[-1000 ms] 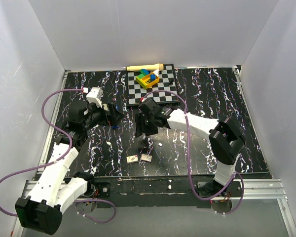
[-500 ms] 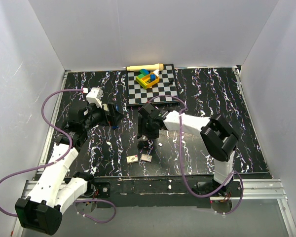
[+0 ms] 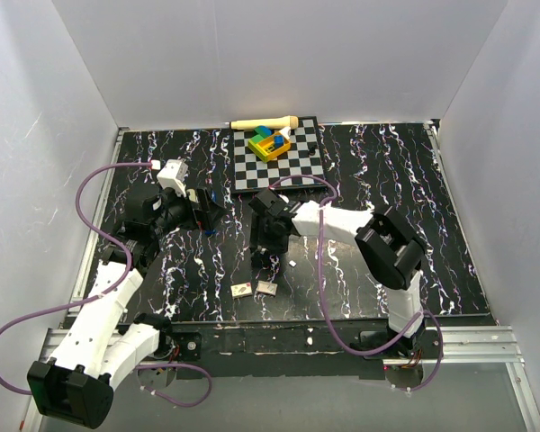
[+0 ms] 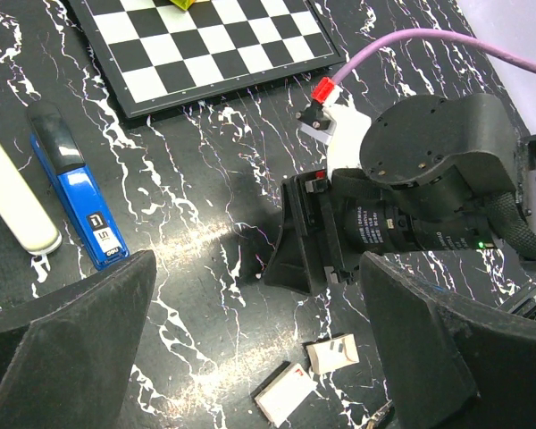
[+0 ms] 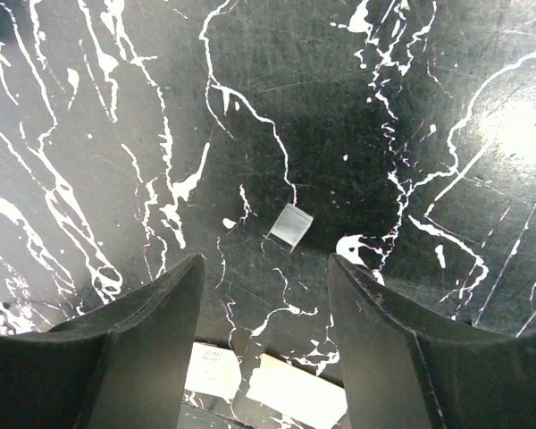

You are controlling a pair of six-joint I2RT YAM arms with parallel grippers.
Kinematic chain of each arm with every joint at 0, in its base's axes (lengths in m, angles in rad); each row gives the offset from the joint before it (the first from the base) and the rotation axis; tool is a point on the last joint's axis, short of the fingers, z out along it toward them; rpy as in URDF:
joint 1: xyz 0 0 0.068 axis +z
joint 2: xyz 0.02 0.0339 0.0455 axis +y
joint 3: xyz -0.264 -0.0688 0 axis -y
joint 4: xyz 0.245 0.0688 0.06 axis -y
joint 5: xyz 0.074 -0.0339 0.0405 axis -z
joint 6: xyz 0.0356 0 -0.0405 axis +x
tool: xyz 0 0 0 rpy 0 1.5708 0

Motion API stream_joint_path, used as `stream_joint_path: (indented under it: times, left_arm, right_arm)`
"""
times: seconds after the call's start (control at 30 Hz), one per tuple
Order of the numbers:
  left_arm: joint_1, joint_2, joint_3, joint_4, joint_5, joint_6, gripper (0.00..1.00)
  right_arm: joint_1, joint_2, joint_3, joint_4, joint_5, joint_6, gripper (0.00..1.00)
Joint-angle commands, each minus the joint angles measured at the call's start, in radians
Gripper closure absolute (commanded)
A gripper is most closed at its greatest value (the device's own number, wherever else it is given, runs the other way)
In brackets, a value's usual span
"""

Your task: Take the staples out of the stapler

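We see the stapler (image 4: 76, 201) lying flat on the bench (image 3: 414, 180), left of the bench's centre and just off the near left corner of the checkerboard (image 3: 277, 153). Its black end points toward that board. No claw touches it. A white oblong piece (image 4: 18, 201) lies just beside it, roughly parallel, on the side away from the right arm. From above, the left arm hides most of the stapler, so we place it from the left wrist view.

The left claw (image 4: 255, 268) stands wide open with nothing between its fingers (image 4: 62, 349). It hangs over bare bench, with the stapler off beyond one finger.

The right claw (image 5: 266, 264) is also open and empty, pointing down at the bench near its centre. In the gap between its fingers (image 5: 134, 349) we make out a small grey square chip (image 5: 290, 224) lying on the surface, apart from both fingers.

Two small pale packets (image 3: 266, 288) lie side by side nearer the near edge, just on the near side of the right claw. The checkerboard sits by the far edge and carries a cluster of coloured blocks (image 3: 270, 142). A wooden rod (image 3: 263, 122) lies along the far edge behind it.
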Motion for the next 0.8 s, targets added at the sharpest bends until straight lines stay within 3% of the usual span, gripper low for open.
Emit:
stream_joint_path:
  times: [0.0, 0.4, 0.77]
  left_arm:
    - [-0.004, -0.005, -0.001, -0.007, 0.001, 0.003, 0.02]
    - [-0.006, 0.001, 0.001, -0.008, 0.003, 0.003, 0.02]
    - [-0.007, 0.008, 0.002, -0.008, 0.006, 0.003, 0.02]
  right_arm:
    - [-0.005, 0.033, 0.043, -0.018, 0.032, 0.030, 0.34]
    - [-0.006, 0.082, 0.073, -0.007, 0.024, 0.030, 0.35]
    - [-0.010, 0.125, 0.188, -0.102, 0.055, -0.152, 0.38]
